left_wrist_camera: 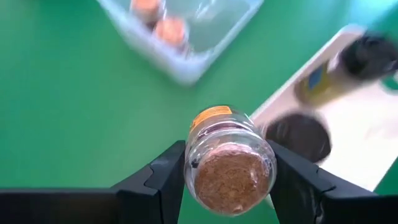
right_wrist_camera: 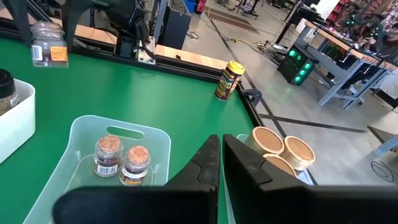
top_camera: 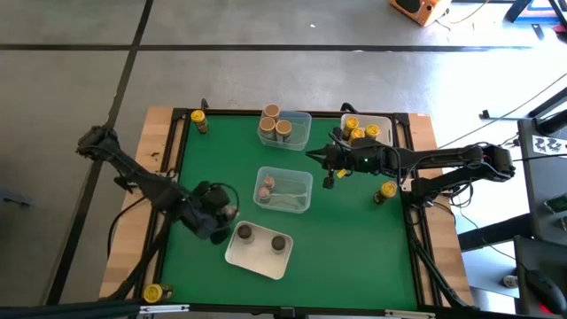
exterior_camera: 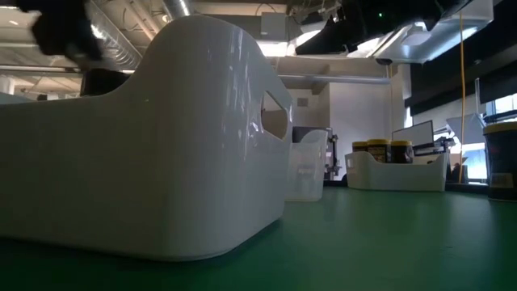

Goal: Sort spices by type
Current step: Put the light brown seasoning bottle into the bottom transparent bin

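— Where does your left gripper (top_camera: 221,215) sit?
— Just beside the near tray (top_camera: 260,251), holding a jar (left_wrist_camera: 229,163). Two jars stand in that tray.

— And beyond it?
— The middle tray (top_camera: 285,190) lies between your two grippers, two jars inside. Your right gripper (top_camera: 312,156) hangs between the two far trays.
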You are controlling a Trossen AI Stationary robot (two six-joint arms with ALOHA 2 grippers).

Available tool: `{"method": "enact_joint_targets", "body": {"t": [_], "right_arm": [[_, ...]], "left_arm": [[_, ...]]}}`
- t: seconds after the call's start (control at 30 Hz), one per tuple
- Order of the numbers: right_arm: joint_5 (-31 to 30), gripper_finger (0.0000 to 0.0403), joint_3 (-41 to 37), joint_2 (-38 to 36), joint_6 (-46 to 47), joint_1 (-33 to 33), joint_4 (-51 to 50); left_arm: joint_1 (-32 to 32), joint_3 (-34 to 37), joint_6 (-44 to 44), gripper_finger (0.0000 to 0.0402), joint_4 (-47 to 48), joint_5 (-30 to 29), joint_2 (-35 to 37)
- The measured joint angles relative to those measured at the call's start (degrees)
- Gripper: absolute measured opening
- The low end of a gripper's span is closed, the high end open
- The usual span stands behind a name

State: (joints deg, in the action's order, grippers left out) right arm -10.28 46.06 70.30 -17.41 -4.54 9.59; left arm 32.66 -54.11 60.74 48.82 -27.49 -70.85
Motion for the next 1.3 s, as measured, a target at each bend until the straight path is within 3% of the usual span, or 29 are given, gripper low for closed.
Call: {"method": "enact_joint_targets", "body": {"t": [0.3, 0.6, 0.87, 1.3], "right_arm": [[0.0, 0.0021, 0.0, 0.0, 0.5, 0.0, -0.5], [-0.7, 0.0021, 0.0, 0.0, 0.5, 0.0, -0.7], [-0.7, 0.0021, 0.0, 0.0, 0.6, 0.0, -0.7], [-0.7, 0.0021, 0.0, 0.0, 0.6, 0.0, -0.7]], "left_arm": [[-11.5, -0.2, -19.6, 0.0181, -15.3, 1.8, -1.1], [-18.5, -9.2, -31.6, 0.0180, -15.6, 3.6, -10.7], [-24.2, -16.8, -36.6, 0.0180, -14.4, 5.6, -22.0], [-27.4, -17.0, -38.0, 0.0189, -17.3, 10.1, -34.3]]}}
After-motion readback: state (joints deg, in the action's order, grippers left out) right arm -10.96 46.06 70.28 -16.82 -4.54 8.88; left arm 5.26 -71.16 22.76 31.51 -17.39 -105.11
